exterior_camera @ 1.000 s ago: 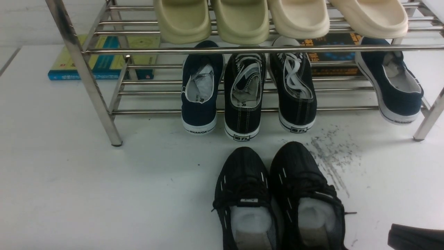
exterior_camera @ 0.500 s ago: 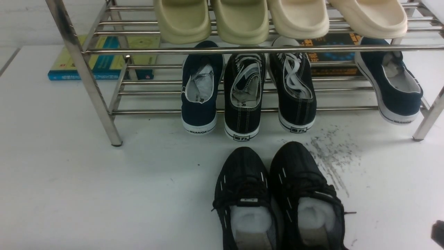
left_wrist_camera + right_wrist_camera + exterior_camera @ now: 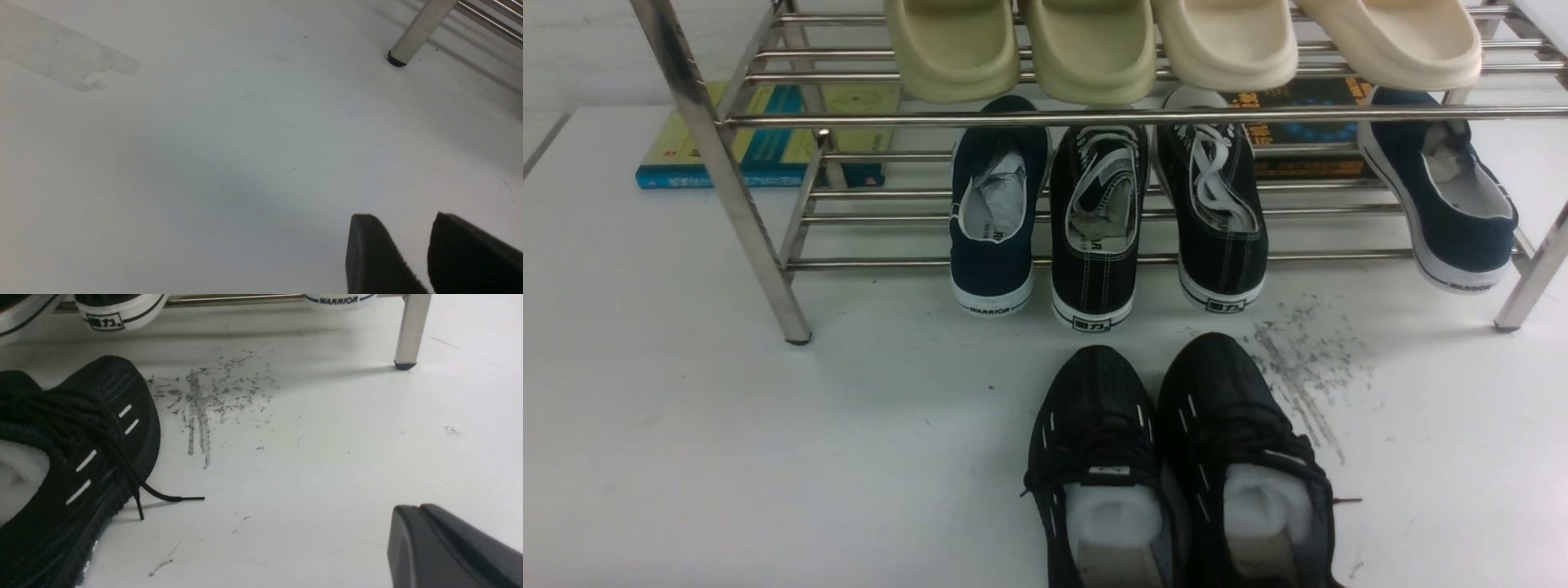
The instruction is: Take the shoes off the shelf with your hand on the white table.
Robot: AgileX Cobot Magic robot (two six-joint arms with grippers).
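The pair of black mesh sneakers (image 3: 1180, 465) with white dash marks stands side by side on the white table (image 3: 727, 449), in front of the chrome shelf (image 3: 719, 163). One sneaker also shows in the right wrist view (image 3: 77, 465), its lace end trailing on the table. Neither gripper shows in the front view. My right gripper (image 3: 421, 508) is shut and empty, over bare table to the right of the sneakers. My left gripper (image 3: 402, 216) has its jaws a little apart with nothing between them, over bare table near the shelf's left leg (image 3: 416, 32).
On the lower tier stand a navy Warrior shoe (image 3: 995, 212), two black canvas shoes (image 3: 1160, 220) and another navy shoe (image 3: 1445, 196). Cream slippers (image 3: 1176, 41) sit on top. Books (image 3: 760, 139) lie behind the shelf. Grey scuff marks (image 3: 1298, 367) lie right of the sneakers.
The right gripper, seen at the front view's bottom right corner, has drawn back out of that view. The sneakers have not moved.
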